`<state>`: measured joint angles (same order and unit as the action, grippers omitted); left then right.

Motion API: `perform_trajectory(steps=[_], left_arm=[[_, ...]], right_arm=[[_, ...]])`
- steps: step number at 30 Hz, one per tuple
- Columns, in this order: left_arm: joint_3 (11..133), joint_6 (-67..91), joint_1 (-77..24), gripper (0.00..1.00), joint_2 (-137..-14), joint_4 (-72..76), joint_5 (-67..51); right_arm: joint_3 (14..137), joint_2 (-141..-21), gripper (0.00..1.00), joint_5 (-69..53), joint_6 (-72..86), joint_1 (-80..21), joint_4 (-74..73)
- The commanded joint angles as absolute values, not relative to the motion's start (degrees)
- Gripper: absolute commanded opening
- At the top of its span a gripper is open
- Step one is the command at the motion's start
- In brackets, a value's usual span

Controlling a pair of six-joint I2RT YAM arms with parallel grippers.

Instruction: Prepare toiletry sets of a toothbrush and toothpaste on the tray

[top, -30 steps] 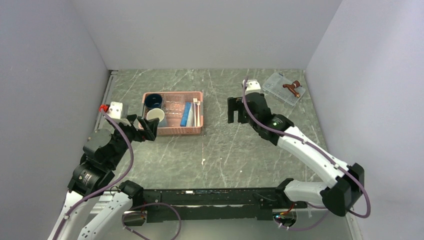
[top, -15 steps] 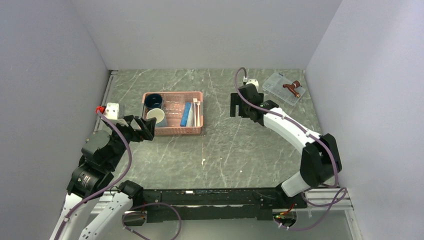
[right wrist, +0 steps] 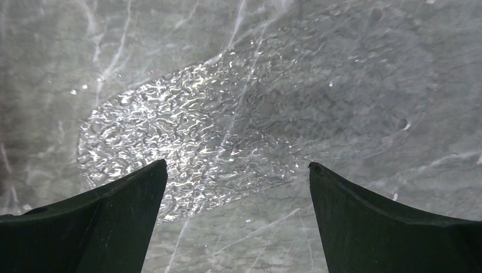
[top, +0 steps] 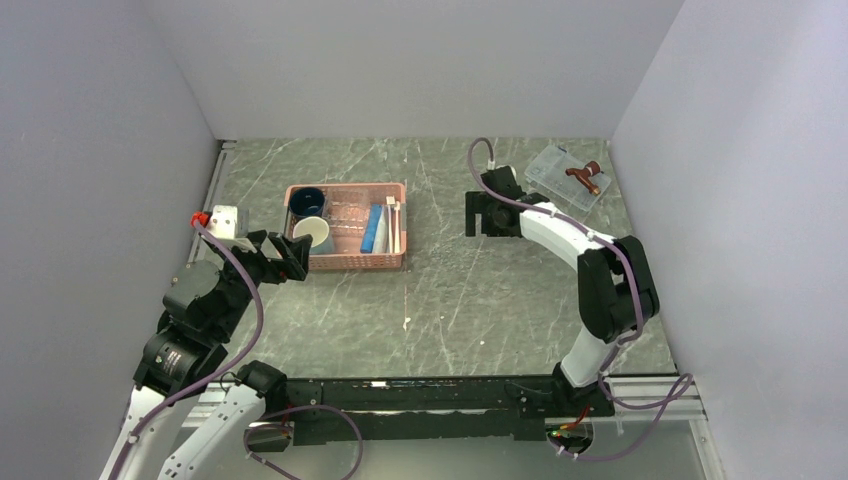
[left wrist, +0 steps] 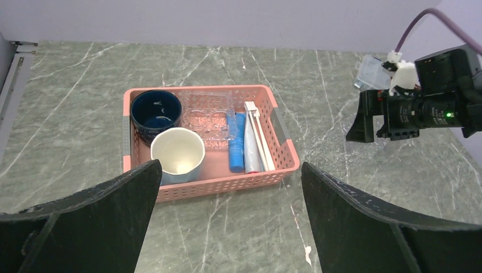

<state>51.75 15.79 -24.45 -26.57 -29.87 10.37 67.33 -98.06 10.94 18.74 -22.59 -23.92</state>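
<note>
The pink basket (top: pixel 345 262) (left wrist: pixel 219 183) holds blue toothpaste tubes (left wrist: pixel 236 142) (top: pixel 374 228) and whitish toothbrushes (left wrist: pixel 258 133) (top: pixel 396 224) along its right side. A clear textured tray (left wrist: pixel 209 116) also lies in it. Another clear textured tray (right wrist: pixel 199 136) rests on the table right under my right gripper (right wrist: pixel 236 164) (top: pixel 478 215), which is open and empty, right of the basket. My left gripper (left wrist: pixel 229 166) (top: pixel 288 258) is open and empty too, just in front of the basket's near left corner.
A dark blue mug (left wrist: pixel 156 110) and a white cup (left wrist: pixel 177 154) stand in the basket's left half. A small clear box (top: pixel 565 176) with a brown piece on it lies at the back right. Grey walls close in three sides.
The right arm has folded, its elbow swinging in from the front right toward the gripper, which lowered and shifted slightly right. My left gripper stayed where it was. Both stay open.
</note>
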Motion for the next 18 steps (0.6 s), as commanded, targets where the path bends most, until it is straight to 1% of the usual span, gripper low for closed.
perform_trajectory(steps=[1,12,18], left_arm=[[51.83,16.00,-24.09,0.99,-26.85,-28.97,10.33],[51.76,15.74,-24.08,0.99,-27.31,-28.96,10.61],[51.77,15.75,-24.08,0.99,-27.41,-28.99,10.55]], right_arm=[[69.16,-100.28,0.97,8.80,15.73,-21.96,-22.25],[70.15,-104.66,0.98,3.80,12.37,-18.77,-20.66],[70.50,-106.46,0.98,3.96,12.80,-18.63,-20.43]])
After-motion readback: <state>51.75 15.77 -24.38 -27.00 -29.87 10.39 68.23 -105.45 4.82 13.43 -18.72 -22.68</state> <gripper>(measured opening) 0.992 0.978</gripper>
